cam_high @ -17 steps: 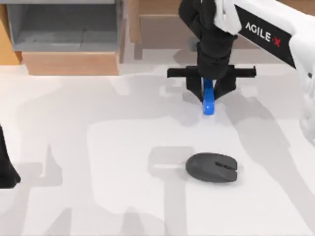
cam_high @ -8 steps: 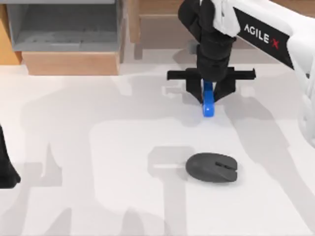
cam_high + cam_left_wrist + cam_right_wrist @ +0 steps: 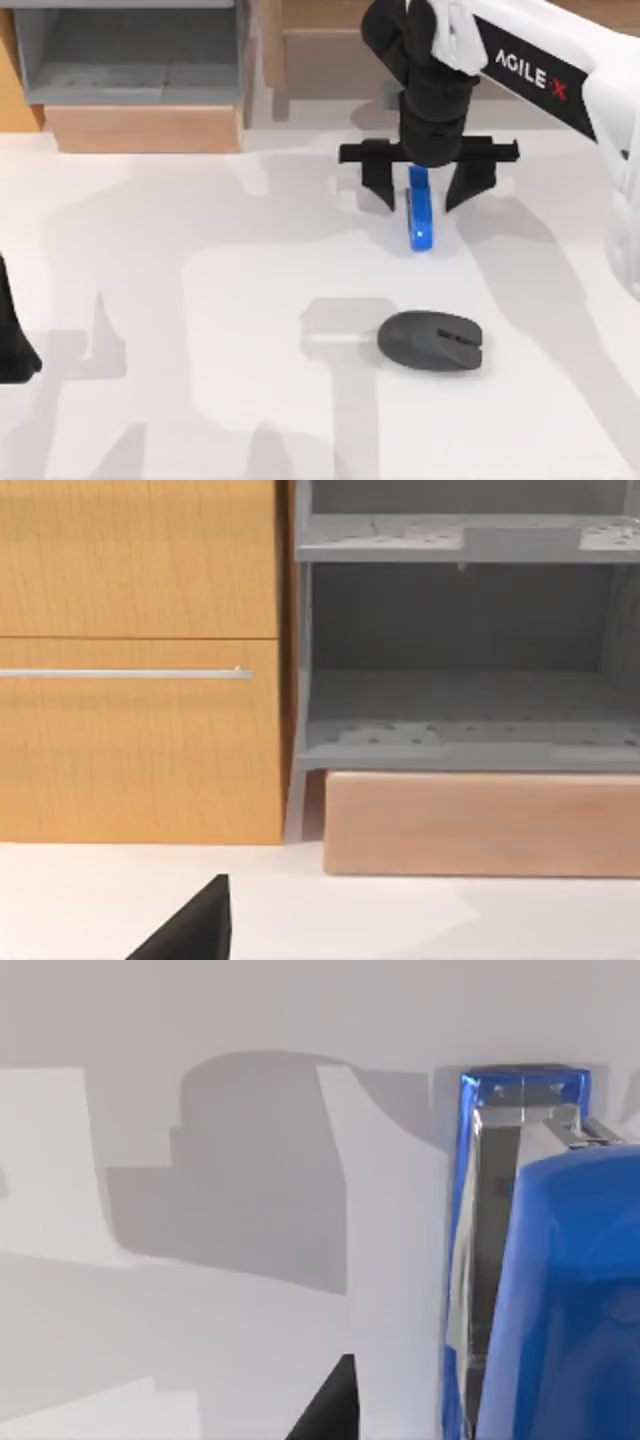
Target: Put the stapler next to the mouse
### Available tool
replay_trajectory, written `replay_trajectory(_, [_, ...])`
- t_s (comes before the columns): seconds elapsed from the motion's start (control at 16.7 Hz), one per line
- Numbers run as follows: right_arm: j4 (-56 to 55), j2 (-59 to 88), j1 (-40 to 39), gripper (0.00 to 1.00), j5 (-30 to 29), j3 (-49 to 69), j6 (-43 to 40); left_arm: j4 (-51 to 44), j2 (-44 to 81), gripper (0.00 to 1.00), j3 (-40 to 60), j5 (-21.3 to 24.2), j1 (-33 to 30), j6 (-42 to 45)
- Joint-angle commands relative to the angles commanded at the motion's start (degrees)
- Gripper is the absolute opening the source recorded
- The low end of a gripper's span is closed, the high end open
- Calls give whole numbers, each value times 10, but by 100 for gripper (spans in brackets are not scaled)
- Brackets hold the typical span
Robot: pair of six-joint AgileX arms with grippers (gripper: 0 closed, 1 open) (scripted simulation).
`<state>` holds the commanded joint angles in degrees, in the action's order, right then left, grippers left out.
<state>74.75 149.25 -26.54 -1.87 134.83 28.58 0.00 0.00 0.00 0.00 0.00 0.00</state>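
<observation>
The right tool point(image 3: 428, 187) is hanging over the far middle of the surface point(image 3: 200, 380) with its two black fingers point(image 3: 378, 180) spread wide apart, standing clear on either side of the stapler point(image 3: 420, 215) and not touching it. The bright-blue stapler is lying on the white surface between those fingers, its long axis running toward the near edge and its rounded end pointing at the mouse point(image 3: 432, 341). In the right wrist view the stapler point(image 3: 520, 1260) is showing its blue body and silvery strip close up against the pale surface. The dark grey mouse is sitting nearer the front edge, well apart from the stapler, with its notched end turned to the top view's right. The left arm point(image 3: 12, 340) is resting parked at the left edge of the surface; whether its tool is apart or together cannot be told, and one dark tip point(image 3: 190, 930) is showing in the left wrist view. At the back left, a grey open shelf unit point(image 3: 130, 50) is standing on a light wooden block point(image 3: 140, 128), with nothing visible lying on its shelves point(image 3: 460, 730), and a wooden cabinet point(image 3: 140, 660) with a thin metal handle point(image 3: 125, 673) is standing beside it.
</observation>
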Motion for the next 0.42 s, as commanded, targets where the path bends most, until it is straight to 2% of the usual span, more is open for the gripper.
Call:
replay_trajectory(0.06, [0, 0, 0, 98, 0, 0, 0, 0, 0, 100, 0, 0, 0, 0])
replay_trajectory(0.12, [0, 0, 0, 100, 0, 0, 0, 0, 0, 100, 0, 0, 0, 0])
replay_trajectory(0.42, [0, 0, 0, 100, 0, 0, 0, 0, 0, 100, 0, 0, 0, 0])
